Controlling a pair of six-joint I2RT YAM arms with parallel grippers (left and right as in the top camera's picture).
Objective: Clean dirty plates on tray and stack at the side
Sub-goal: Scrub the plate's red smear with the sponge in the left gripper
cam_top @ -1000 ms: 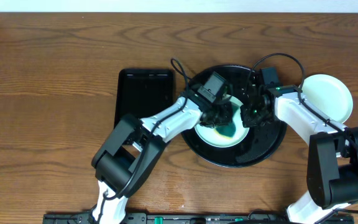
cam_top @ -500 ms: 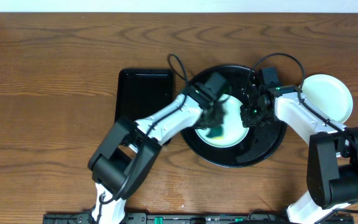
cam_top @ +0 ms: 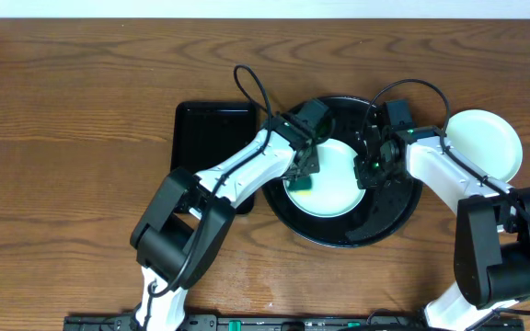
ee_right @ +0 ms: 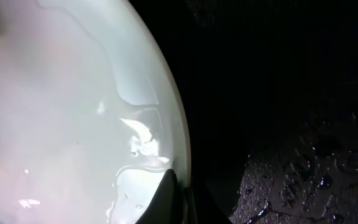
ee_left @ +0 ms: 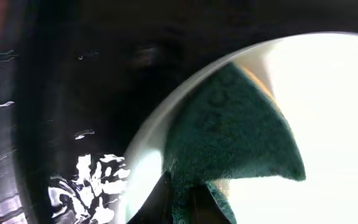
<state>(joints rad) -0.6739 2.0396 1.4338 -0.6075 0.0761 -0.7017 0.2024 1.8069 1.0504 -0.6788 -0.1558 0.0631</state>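
From above, the round black tray holds a pale plate; the left claw squeezes a green sponge at the plate's 9 o'clock, the right claw pinches its rim at 3 o'clock, and a second plate lies on the table at the tray's 2 o'clock. Left wrist view shows the green sponge clenched and lying on the plate's edge. Right wrist view shows the fingertips shut tight on the plate's rim
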